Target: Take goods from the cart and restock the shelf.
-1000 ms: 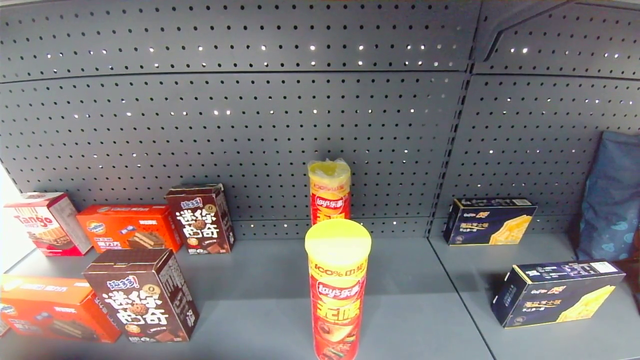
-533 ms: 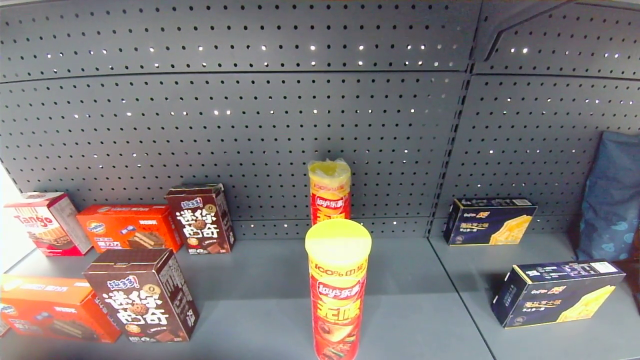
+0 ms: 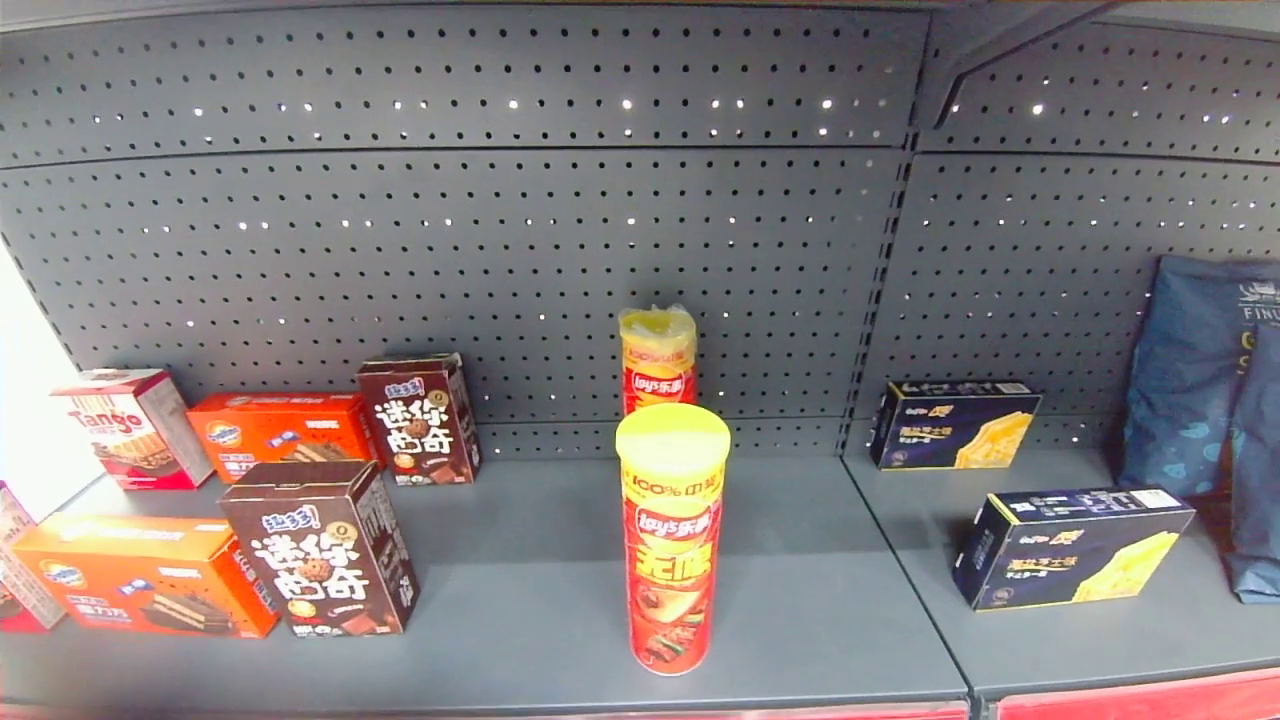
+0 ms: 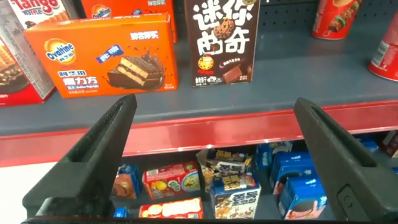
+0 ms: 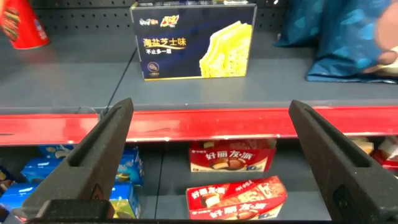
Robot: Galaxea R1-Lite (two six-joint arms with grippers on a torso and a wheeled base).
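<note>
- The left gripper [image 4: 214, 102] is spread wide and empty in front of the shelf [image 4: 280, 71] edge, facing an orange box [image 4: 102, 53] and a brown box [image 4: 222, 40].
- The right gripper [image 5: 211, 104], equally wide and empty, faces a navy box [image 5: 194, 40] on the shelf.

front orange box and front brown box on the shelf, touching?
Apart. The left wrist view shows a narrow strip of grey shelf between the front orange box and the front brown box.
</note>
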